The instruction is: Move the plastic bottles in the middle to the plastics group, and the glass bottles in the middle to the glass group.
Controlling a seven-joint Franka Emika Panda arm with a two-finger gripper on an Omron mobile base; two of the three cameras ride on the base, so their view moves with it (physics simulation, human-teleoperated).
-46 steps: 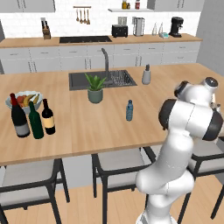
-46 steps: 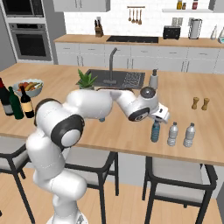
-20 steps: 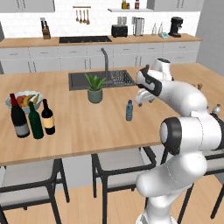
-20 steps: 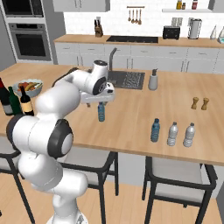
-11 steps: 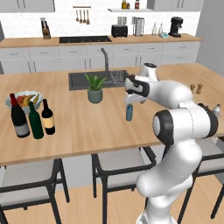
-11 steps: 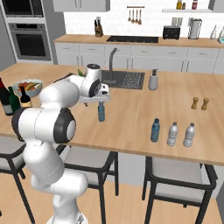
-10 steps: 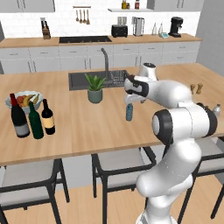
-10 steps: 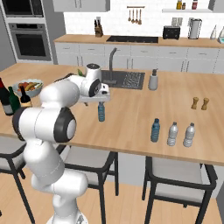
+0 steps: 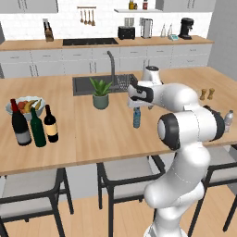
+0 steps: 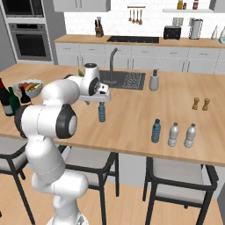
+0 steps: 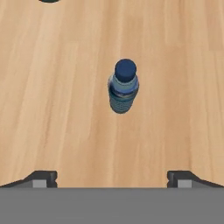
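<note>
One plastic bottle (image 9: 136,118), translucent blue with a dark cap, stands upright mid-counter. My gripper (image 9: 137,106) hovers above and behind it, open and apart from it. From the hand camera I look down on the cap of this plastic bottle (image 11: 124,89), between and beyond the wide-spread fingertips (image 11: 43,177). The other blue bottle (image 10: 156,131) stands beside the plastics group (image 10: 182,135), two grey-clear bottles. The glass bottle (image 9: 51,125) with the yellowish label stands by the glass group (image 9: 28,129): a big dark bottle and a slim green one.
A potted plant (image 9: 100,93) and the sink (image 9: 111,83) lie behind the bottle. A fruit bowl (image 9: 23,107) sits behind the glass group. Wooden shakers (image 10: 200,104) and a soap dispenser (image 10: 154,81) stand to the right. Stools line the counter's front edge.
The hand has swung left and down from near the plastics group to a spot above and behind the blue bottle, then held almost still. The jaws have stayed open.
</note>
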